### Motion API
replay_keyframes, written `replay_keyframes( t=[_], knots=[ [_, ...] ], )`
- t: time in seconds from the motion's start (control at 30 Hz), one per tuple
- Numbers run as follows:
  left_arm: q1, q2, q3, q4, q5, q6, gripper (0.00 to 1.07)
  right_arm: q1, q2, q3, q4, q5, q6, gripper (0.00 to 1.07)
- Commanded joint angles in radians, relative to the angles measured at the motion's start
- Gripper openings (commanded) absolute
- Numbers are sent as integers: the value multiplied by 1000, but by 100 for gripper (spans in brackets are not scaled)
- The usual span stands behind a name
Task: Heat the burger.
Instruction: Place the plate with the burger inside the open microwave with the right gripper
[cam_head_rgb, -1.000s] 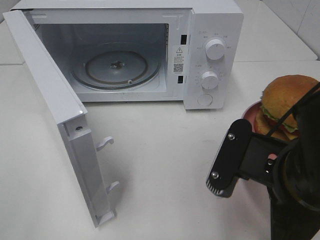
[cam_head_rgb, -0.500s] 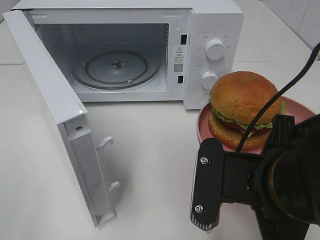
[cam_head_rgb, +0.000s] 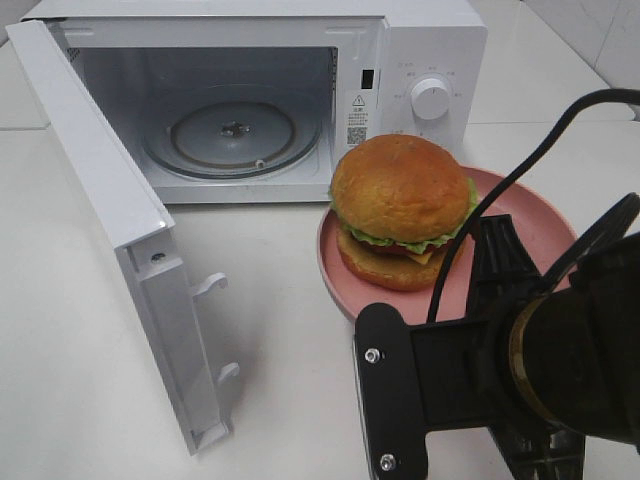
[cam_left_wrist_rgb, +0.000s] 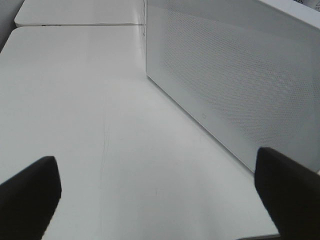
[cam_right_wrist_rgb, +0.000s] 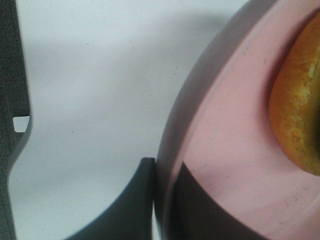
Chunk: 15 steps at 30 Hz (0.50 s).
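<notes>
Jaws of our right gripper (cam_right_wrist_rgb: 161, 192) clamp the pink plate (cam_head_rgb: 535, 215) carrying the burger (cam_head_rgb: 400, 200). Our left gripper (cam_left_wrist_rgb: 160, 195) gapes wide beside the microwave (cam_head_rgb: 430, 40).

The microwave (cam_head_rgb: 455, 45) has a smooth white shell with a soft sheen, like painted metal. Its side wall (cam_left_wrist_rgb: 235, 75) is stippled with fine dots. Inside it, the turntable (cam_head_rgb: 232, 135) is clear, glossy glass. The knob (cam_head_rgb: 431, 98) on its front looks like smooth white plastic. The table (cam_head_rgb: 290, 380) under the microwave is white, smooth and faintly shiny. In front of the microwave, the burger (cam_head_rgb: 400, 190) has a glossy, finely pitted bun. The plate (cam_head_rgb: 530, 225) is satin-smooth pink with faint scuffs. The right gripper (cam_right_wrist_rgb: 161, 197) looks like matt black plastic.
</notes>
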Motion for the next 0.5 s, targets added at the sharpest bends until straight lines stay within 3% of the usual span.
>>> replay_keyframes(
  t=[0.03,0.4,0.5],
  knots=[
    [1,-20,3,-2,-8,-4,103,4,-12,0,-59,-24,-49,1],
    [1,-20,3,-2,-8,-4,103,1,-12,0,-67,-96,-80,1],
    [1,-20,3,-2,-8,-4,103,-50,-12,0,-65,-119,-134,1]
  ],
)
